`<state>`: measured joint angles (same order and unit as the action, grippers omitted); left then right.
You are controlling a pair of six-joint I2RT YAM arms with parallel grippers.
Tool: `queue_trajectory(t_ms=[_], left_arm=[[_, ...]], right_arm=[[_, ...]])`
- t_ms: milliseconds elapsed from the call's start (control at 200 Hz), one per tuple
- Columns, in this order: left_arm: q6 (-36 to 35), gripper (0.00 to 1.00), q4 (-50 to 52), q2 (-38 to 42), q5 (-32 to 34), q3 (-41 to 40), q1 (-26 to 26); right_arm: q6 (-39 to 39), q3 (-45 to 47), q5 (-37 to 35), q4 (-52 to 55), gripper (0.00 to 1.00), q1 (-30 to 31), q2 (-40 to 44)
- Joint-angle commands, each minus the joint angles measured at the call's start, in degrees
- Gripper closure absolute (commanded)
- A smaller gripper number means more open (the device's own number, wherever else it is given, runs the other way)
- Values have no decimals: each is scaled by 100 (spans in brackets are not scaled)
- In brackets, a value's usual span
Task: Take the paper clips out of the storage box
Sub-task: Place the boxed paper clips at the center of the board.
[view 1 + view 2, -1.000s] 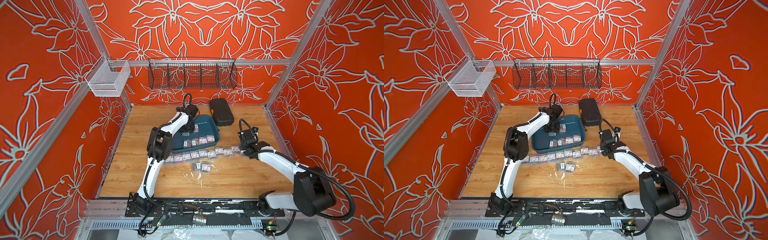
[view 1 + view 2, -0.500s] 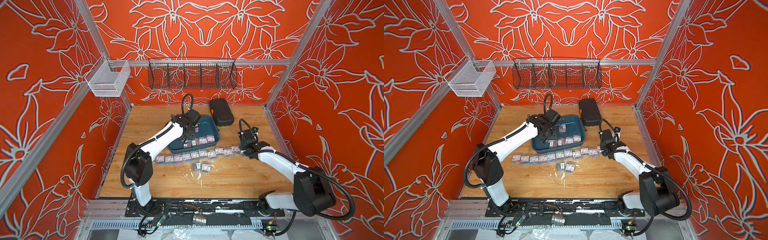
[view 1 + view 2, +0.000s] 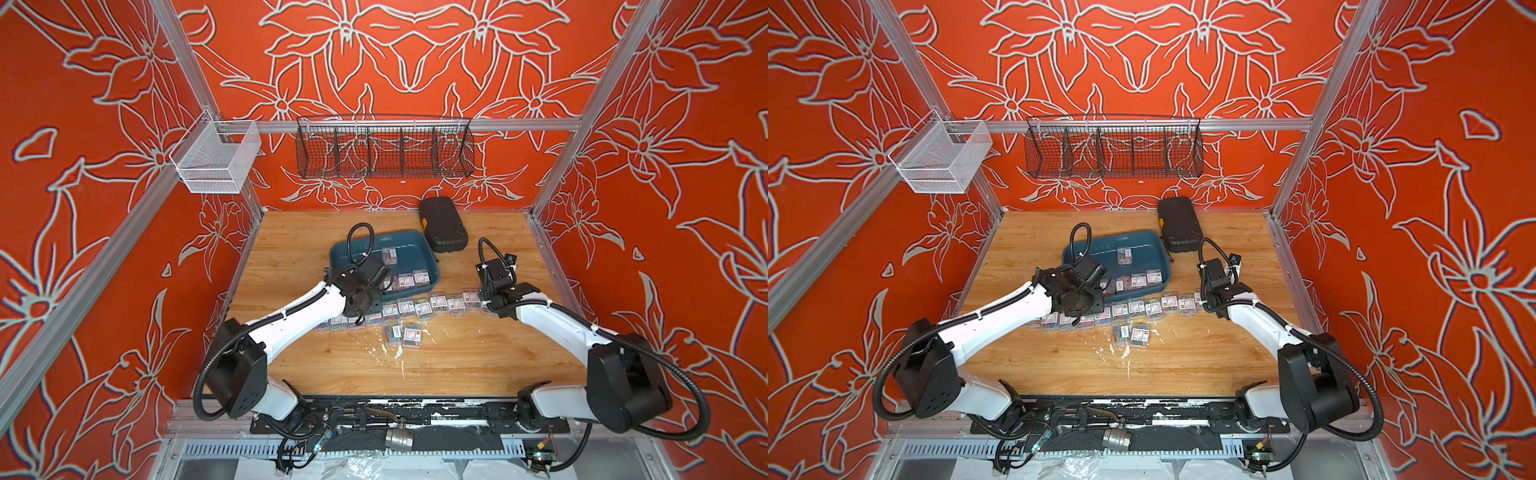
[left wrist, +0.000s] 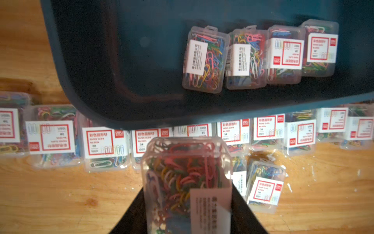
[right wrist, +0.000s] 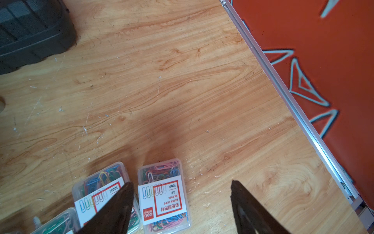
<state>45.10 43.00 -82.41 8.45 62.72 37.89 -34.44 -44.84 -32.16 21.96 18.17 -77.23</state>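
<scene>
**Left gripper** (image 4: 188, 186) clamped on one box of paper clips (image 4: 182, 172), held above the row of boxes (image 4: 99, 141) just outside the tray (image 4: 141, 118). More boxes (image 4: 244, 58) lie inside, ahead of the fingers. Lower it level onto bare wood, then open.

**Right gripper** (image 5: 182, 182) spread, empty.

Lab robot test cell; alu frame (image 3: 519, 124) w/ orange floral wall panels (image 3: 415, 50); wood bench (image 3: 478, 361); arms (image 3: 291, 320) bolted at front.

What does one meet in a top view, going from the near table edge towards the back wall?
Two loose paper clip boxes → row of paper clip boxes → storage box → black hard case → black wire basket on the wall.
</scene>
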Motion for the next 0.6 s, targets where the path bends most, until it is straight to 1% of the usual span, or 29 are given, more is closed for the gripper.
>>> queue_trajectory(t_ms=[0,115,250,330,405,595], left_arm=[[554,90,-257,307,-98,-398,214],[883,90,-402,359,-286,-803,304],[1053,92,-51,289,-327,-878,347],[1027,92,-270,326,-529,-1069,435],[1079,91,-474,299,-582,-1246,533],[1115,91,-894,-17,-714,-1436,636]], right_arm=[[-7,-51,-36,38,22,2,24],[-1,-51,-25,39,23,2,23],[-6,-36,-25,47,23,2,54],[-14,-3,-36,30,23,2,94],[-9,27,-36,13,23,3,125],[-4,43,-24,11,23,2,160]])
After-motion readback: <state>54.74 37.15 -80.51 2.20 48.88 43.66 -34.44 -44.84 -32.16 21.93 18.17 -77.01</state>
